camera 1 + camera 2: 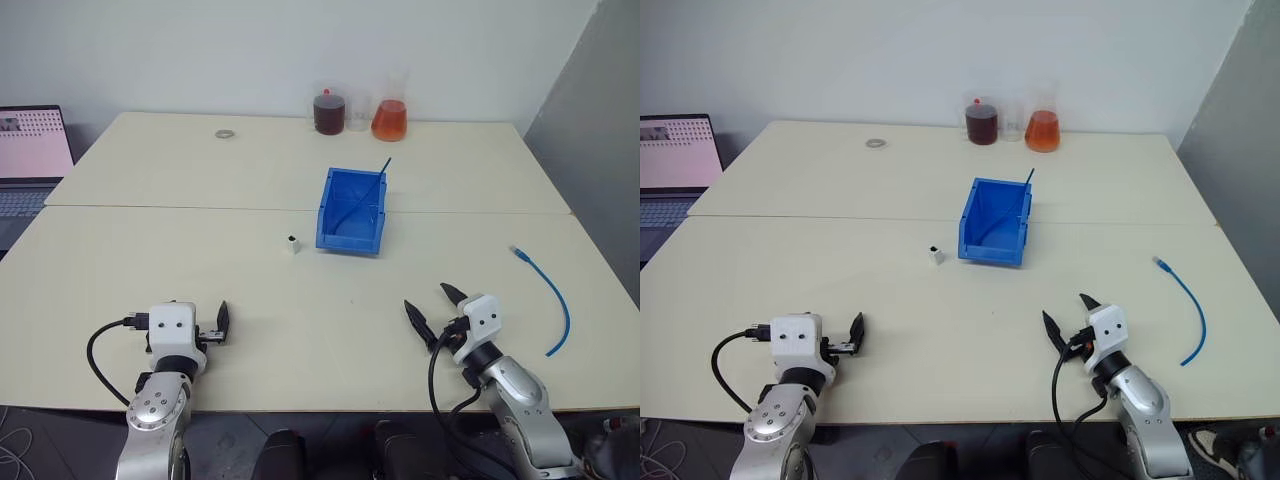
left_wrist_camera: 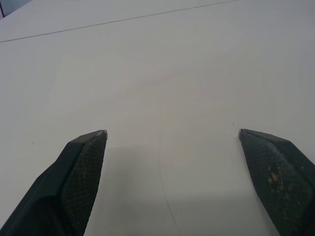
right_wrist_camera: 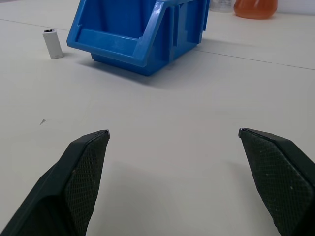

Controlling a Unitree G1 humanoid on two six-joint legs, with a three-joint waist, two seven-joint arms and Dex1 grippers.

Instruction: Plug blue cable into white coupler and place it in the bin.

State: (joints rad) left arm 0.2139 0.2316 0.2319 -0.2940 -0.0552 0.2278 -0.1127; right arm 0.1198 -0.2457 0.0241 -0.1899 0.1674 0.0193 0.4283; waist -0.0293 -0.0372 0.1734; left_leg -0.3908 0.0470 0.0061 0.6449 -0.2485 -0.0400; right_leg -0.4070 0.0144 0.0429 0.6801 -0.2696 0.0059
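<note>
Likely light and floppy, the blue cable [image 1: 550,293]: a thin bright-blue cord lying in a gentle curve on the pale surface [image 1: 200,260], out to the right and well apart from everything else. Best taken just behind the small pale plug [image 1: 517,252] at its far end, so the tip stays steerable; probably bends away if held further back.

Tiny and boxy, the white coupler [image 1: 292,243], standing upright just left of the bin [image 1: 352,210], near but not touching. Dark socket on its top face. Probably very light and easy to tip or skid; best pinched across its flat sides.

Blue plastic bin, open top, low front lip, with a thin straight blue strand [image 1: 383,166] leaning inside.

Left gripper [image 2: 172,135] spread wide, nothing between. Right gripper [image 3: 173,133] likewise spread wide and empty, facing the bin and coupler.
</note>
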